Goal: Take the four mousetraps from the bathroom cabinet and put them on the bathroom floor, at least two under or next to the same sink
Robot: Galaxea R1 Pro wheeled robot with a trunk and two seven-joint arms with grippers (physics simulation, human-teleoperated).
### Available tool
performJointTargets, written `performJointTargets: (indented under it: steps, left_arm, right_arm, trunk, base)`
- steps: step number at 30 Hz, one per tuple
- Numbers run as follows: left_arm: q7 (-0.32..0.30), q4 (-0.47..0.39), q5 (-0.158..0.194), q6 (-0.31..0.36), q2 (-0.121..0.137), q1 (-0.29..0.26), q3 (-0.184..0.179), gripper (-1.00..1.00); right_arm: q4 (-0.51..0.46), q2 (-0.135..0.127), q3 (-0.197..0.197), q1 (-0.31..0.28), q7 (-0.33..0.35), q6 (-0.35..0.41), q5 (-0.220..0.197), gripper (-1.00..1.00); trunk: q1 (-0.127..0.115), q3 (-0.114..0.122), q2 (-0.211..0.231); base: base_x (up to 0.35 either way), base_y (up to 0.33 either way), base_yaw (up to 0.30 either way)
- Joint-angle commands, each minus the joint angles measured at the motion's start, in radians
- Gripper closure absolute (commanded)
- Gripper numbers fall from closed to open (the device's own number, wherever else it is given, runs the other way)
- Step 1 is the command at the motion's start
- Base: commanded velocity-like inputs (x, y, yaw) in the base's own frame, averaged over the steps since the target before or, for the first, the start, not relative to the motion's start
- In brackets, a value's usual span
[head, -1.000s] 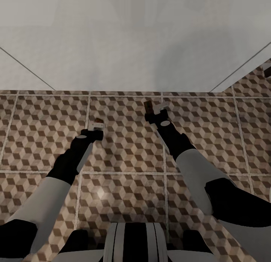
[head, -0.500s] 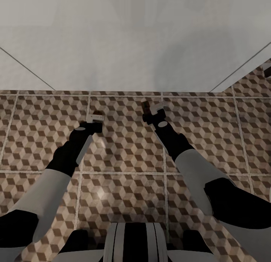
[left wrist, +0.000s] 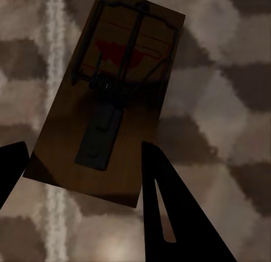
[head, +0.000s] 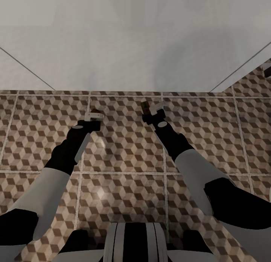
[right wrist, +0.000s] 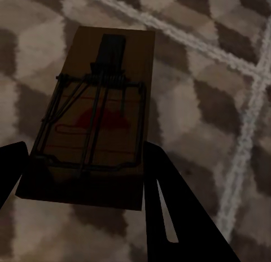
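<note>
Item: two mousetraps over the bathroom floor (head: pixel 124 149). We log the left gripper (head: pixel 94 117) clamping one mousetrap (left wrist: pixel 107 98); the right gripper (head: pixel 152 108) clamping the other mousetrap (right wrist: pixel 93 115), near the white wall (head: pixel 135 40).

I see square tiles (head: pixel 124 149) across the near ground — brown, beige and white cube print, pale grout lines (head: pixel 165 201). At the far side stands a plain white surface (head: pixel 135 40), two thin dark seams slanting across it. Lighting is even — one soft glare spot (head: pixel 101 193) near centre.
</note>
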Motion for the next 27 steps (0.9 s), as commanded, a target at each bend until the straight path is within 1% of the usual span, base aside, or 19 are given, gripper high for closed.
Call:
performJointTargets:
  steps: [1, 9, 27]
  left_arm:
    - [0.009, -0.001, 0.010, 0.004, 0.001, 0.000, -0.002, 1.00]
    - [0.009, -0.002, 0.010, 0.004, 0.001, 0.000, 0.001, 1.00]
    - [0.009, -0.051, 0.010, 0.004, 0.001, 0.000, 0.001, 1.00]
  right_arm:
    - [-0.001, 0.000, 0.003, 0.000, -0.003, 0.007, 0.006, 1.00]
    - [0.000, 0.000, 0.003, 0.000, -0.003, 0.007, 0.006, 1.00]
    - [0.000, 0.000, 0.003, 0.000, -0.002, 0.007, 0.006, 1.00]
  trunk:
    - [0.000, -0.001, 0.000]
    - [0.000, -0.001, 0.000]
    - [0.000, -0.001, 0.000]
  base:
    - [0.000, 0.000, 0.000]
    - [0.000, 0.000, 0.000]
    - [0.000, 0.000, 0.000]
